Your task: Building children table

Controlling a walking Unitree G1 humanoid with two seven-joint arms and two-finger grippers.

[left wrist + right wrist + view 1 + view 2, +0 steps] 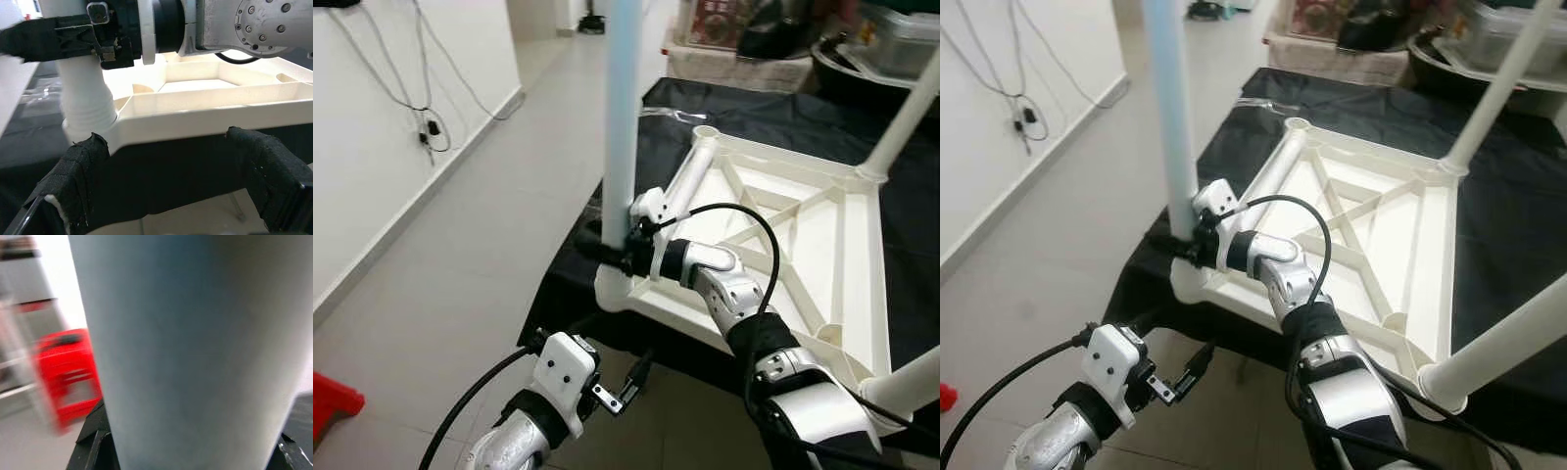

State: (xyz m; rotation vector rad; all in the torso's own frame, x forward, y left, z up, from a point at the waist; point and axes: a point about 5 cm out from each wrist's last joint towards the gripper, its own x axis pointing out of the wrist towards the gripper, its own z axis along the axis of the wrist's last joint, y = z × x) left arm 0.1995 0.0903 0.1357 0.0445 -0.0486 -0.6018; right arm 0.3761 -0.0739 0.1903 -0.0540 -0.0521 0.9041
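table leg going into a corner socket

lying upside down on black cloth (783,117): white table top (803,245). standing upright in its near-left corner socket (612,289): pale blue leg (622,108), clamped by right gripper (612,250). hovering spread and empty in front of the edge: left gripper (631,382).

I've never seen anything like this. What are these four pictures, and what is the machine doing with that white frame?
This is a walking humanoid robot with two silver arms. The two wide pictures come from cameras in its head, looking down; the other two come from a camera on each wrist.

On a black cloth lies a white children's table, upside down. Three legs stand in its corner sockets; the fourth socket is empty.

The right pincer is shut on the pale blue leg at the near left corner, just above its socket. The right wrist picture looks straight at that leg up close.

The left pincer hangs open, in front of the table edge, holding nothing.
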